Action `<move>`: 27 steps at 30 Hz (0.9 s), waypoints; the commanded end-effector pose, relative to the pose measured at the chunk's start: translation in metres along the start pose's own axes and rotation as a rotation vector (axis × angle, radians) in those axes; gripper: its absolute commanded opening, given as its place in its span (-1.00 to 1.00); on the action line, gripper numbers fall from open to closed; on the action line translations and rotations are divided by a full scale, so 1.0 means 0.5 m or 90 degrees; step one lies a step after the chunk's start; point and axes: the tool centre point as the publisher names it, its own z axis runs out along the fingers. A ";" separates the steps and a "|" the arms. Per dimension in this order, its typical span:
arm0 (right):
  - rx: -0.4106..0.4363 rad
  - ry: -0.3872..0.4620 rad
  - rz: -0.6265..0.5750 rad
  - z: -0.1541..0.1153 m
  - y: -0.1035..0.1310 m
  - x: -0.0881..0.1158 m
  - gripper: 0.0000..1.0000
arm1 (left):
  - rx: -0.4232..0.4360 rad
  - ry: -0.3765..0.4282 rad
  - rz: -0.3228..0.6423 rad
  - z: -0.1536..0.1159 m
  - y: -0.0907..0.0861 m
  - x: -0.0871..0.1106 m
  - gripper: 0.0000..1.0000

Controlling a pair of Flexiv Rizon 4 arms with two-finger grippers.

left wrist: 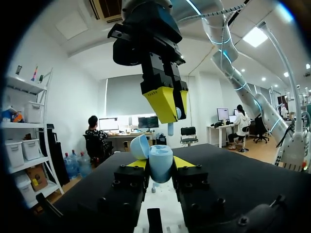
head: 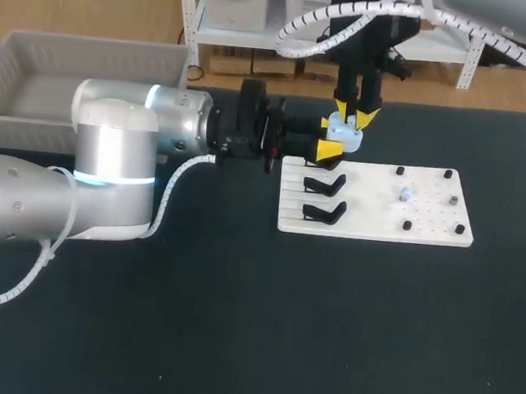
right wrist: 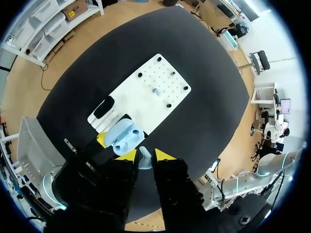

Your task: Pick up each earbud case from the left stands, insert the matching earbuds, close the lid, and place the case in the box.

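Left tool (left wrist: 159, 163) tight around open earbud case (left wrist: 160, 170); right tool (right wrist: 145, 155) above, tight around earbud (left wrist: 170, 129)

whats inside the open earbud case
The earbud case shows only pale blue hollows, no earbud seated that I can tell; the right gripper, holding an earbud, covers one edge.

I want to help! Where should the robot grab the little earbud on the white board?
Probably its top end, from straight above: the earbud seems to stand upright on the white board, with open space on every side.
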 end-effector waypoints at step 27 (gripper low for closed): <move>-0.050 -0.007 -0.010 -0.067 -0.009 0.014 -1.00 | -0.026 -0.018 0.021 -0.007 0.000 -0.037 -1.00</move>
